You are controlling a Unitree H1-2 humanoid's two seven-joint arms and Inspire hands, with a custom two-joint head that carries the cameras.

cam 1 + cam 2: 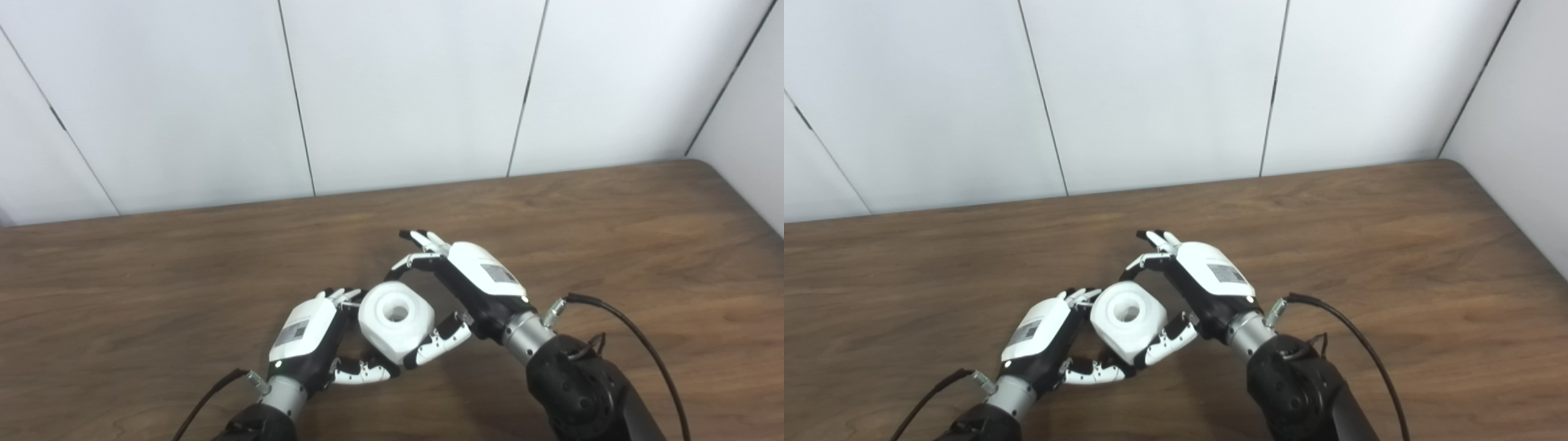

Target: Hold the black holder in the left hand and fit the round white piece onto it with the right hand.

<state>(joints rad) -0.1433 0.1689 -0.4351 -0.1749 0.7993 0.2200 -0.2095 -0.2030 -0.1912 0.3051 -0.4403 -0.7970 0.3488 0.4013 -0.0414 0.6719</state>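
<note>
Mid-fit: round white piece [396,320] pinched in right hand [471,278], left hand [309,337] cupping beneath, holder unseen; next, pressing down squarely.

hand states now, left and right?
Left hand: shut on the white piece.
Right hand: thumb touches the piece, fingers apart; grip cannot be told.
</note>
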